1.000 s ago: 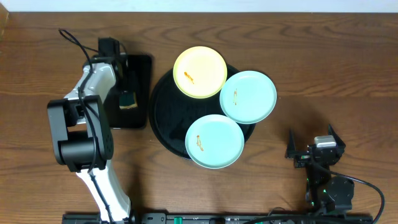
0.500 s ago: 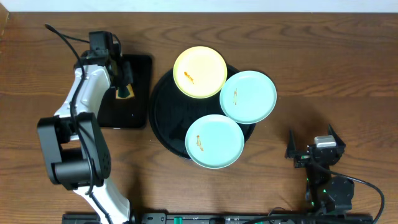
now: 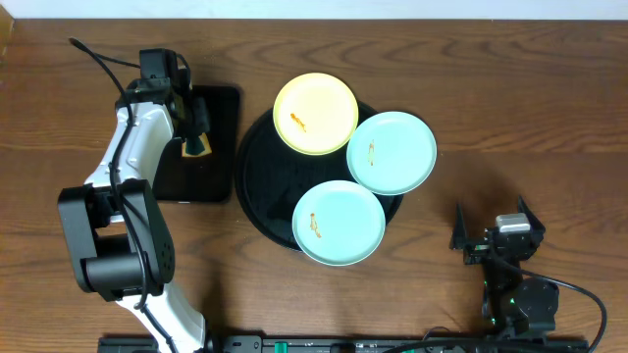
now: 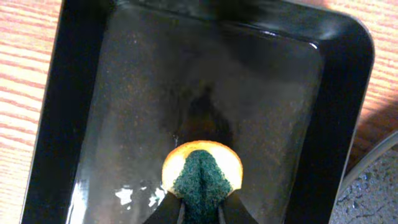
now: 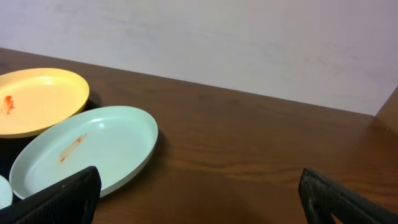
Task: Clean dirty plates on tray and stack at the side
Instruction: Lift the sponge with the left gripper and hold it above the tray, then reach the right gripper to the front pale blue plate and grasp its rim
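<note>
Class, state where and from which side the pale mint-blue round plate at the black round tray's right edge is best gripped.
Probably pinch the pale mint-blue round plate by its right rim, from the right: the plate lies flat, and that rim overhangs the black round tray, leaving it exposed.

The left arm (image 3: 137,147) has white shells, black joints and a black cable. The right arm (image 3: 517,297) and right gripper (image 5: 199,177) are black.

Glossy black plastic rectangular tray (image 4: 205,81), rough green-and-yellow sponge (image 4: 202,175), smooth pastel plates (image 3: 392,152), dark wood-grain tabletop (image 3: 530,98)
</note>
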Controlling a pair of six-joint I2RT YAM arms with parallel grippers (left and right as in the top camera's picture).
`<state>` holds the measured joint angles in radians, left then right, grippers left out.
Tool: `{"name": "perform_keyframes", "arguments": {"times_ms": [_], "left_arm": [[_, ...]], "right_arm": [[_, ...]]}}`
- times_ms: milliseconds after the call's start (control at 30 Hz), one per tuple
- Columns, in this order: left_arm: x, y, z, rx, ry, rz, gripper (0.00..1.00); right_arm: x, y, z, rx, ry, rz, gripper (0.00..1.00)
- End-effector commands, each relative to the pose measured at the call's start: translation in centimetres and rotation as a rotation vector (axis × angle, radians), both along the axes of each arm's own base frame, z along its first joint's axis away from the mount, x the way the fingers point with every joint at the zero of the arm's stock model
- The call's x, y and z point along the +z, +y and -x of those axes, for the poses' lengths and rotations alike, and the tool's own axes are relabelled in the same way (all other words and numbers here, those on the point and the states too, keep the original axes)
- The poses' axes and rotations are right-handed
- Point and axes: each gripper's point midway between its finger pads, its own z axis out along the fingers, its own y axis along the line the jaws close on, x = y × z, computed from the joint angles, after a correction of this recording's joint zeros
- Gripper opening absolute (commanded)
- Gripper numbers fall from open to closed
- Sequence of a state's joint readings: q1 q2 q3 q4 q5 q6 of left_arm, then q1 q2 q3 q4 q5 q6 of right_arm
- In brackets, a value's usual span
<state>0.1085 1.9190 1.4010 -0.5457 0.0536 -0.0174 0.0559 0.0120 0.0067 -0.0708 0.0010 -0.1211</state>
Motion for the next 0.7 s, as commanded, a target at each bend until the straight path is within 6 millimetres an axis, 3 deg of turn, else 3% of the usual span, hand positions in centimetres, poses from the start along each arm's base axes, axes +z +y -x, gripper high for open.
{"name": "perform_keyframes", "arguments": {"times_ms": [0,200,333,533,667], "left_arm": [[-0.5,0.2,0.0,-0.014,0.007,-0.002,0.11],[-0.5,0.2,0.1,-0.014,0.008,-0.001,0.11],[-0.4,0.2,-0.1,-0.014,0.001,-0.002,0.11],[0.9,0.2,-0.6,-0.015,-0.041,-0.008,0.11],[3.7,0.3,-0.9,-0.025,-0.110,-0.021,0.11]], "right_arm": [[0.0,-0.4,0.0,-0.020,0.000,0.008,0.99],[0.1,0.5,0.1,0.033,-0.005,0.003,0.99],[1.2,3.0,0.5,0.181,-0.029,-0.033,0.99],[6.5,2.8,1.4,0.155,0.043,-0.192,0.99],[9.6,2.7,0.8,0.126,0.254,-0.209,0.99]]}}
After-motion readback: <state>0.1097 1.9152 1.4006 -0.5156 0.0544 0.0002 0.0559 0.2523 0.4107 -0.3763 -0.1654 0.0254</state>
